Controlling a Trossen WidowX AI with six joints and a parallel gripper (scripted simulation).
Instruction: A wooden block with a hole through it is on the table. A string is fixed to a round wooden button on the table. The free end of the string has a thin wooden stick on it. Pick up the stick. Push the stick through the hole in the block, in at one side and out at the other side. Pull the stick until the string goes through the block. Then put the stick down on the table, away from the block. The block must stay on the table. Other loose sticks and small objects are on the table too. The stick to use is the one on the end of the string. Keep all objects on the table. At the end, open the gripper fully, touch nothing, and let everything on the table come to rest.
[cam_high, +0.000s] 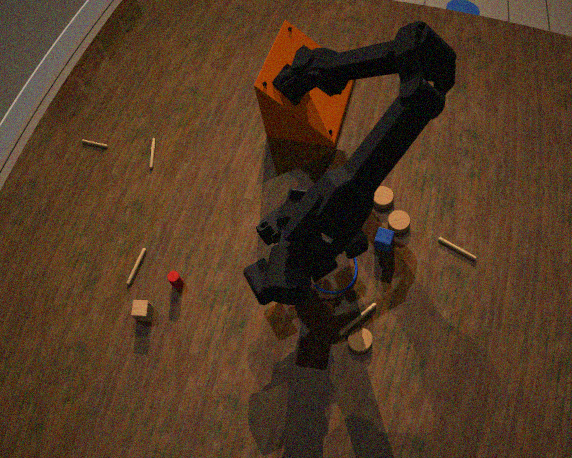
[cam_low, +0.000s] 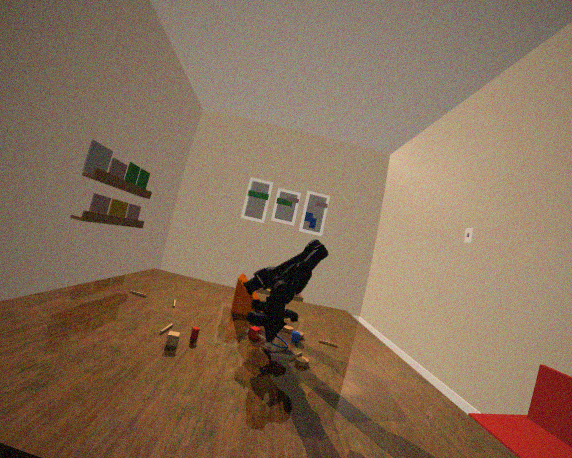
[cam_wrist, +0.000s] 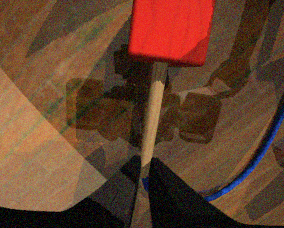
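My gripper (cam_wrist: 145, 163) is shut on a thin wooden stick (cam_wrist: 153, 107), seen in the wrist view. A bit of blue shows between the fingers at its near end. The stick points away from the fingers, and its darkened far end meets the near edge of the red block (cam_wrist: 172, 30) (cam_low: 254, 333). The hole is not visible, so I cannot tell whether the tip is in it or below the edge. The block stands on the table; the arm hides it in the top view. The blue string (cam_high: 356, 272) (cam_low: 281, 342) (cam_wrist: 240, 187) curves beside the gripper. Its button cannot be made out.
Round wooden discs (cam_high: 383, 197) (cam_high: 399, 220) (cam_high: 360, 340) and a blue cube (cam_high: 384, 238) lie near the arm. Loose sticks (cam_high: 358, 319) (cam_high: 457, 249) (cam_high: 136, 266), a red cylinder (cam_high: 174, 279) and a wooden cube (cam_high: 140, 308) lie around. The orange arm mount (cam_high: 280, 57) is at the back.
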